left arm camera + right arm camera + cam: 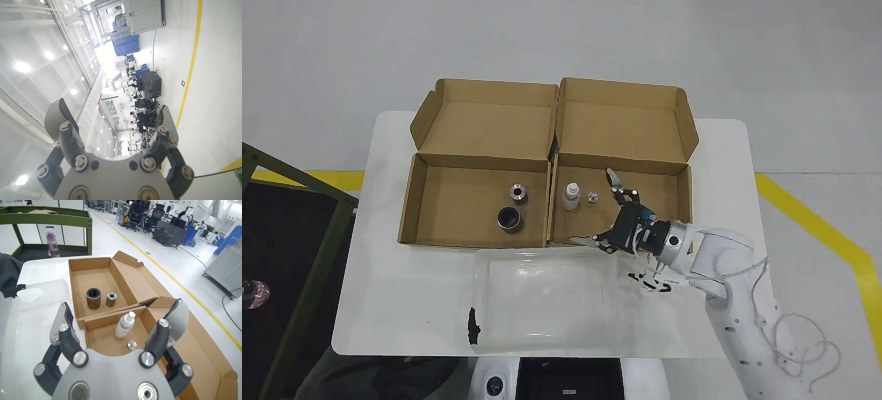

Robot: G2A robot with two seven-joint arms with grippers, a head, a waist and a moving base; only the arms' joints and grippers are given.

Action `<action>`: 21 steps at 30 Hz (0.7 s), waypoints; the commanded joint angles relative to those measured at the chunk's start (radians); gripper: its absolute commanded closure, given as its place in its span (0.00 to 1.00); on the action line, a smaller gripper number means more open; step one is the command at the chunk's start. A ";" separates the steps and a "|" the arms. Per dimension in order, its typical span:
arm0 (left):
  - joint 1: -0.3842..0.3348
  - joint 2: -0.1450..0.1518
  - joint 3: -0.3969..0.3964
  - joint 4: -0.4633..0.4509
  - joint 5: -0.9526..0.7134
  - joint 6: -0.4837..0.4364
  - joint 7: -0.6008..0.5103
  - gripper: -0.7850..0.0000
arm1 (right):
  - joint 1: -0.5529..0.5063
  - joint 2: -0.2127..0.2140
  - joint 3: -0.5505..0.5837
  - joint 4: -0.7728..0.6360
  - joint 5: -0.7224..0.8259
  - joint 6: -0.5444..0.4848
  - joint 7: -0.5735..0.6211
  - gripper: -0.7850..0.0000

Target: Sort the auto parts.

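Two open cardboard boxes stand side by side. The left box [432, 205] holds a dark ring-shaped bearing [508, 218] [93, 298] and a small steel cylinder [517, 192] [111, 299], both upright. In the right box [682, 205] stand a white spray bottle [571, 194] [124, 325] and a small metal-capped piece [592, 196] [131, 345]. My right gripper [594, 206] [122, 306] hovers over the right box near the bottle, open and empty. My left gripper [112, 106] is open and empty, pointing up toward the hall ceiling.
A clear plastic bin [542, 300] [28, 317] sits in front of the boxes, with a black scrap [473, 327] on its rim. A green cart [47, 213] with a pink bottle [52, 244] stands beside the table. The box lids [562, 120] stand open at the back.
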 commanded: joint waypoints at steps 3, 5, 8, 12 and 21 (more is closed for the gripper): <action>0.000 0.000 0.000 0.000 0.000 0.000 0.000 0.00 | -0.077 0.015 0.088 -0.010 -0.012 0.007 -0.038 0.00; 0.000 0.000 0.000 0.000 0.000 0.000 0.000 0.00 | -0.116 0.022 0.130 -0.015 -0.021 0.017 -0.059 0.00; 0.000 0.000 0.000 0.000 0.000 0.000 0.000 0.00 | -0.179 0.031 0.194 -0.032 -0.035 0.041 -0.102 0.00; 0.000 0.000 0.000 0.000 0.000 0.000 0.000 0.00 | -0.255 0.041 0.263 -0.062 -0.056 0.060 -0.142 0.00; 0.000 0.000 0.000 0.000 0.000 0.000 0.000 0.00 | -0.360 0.058 0.377 -0.112 -0.066 0.081 -0.203 0.00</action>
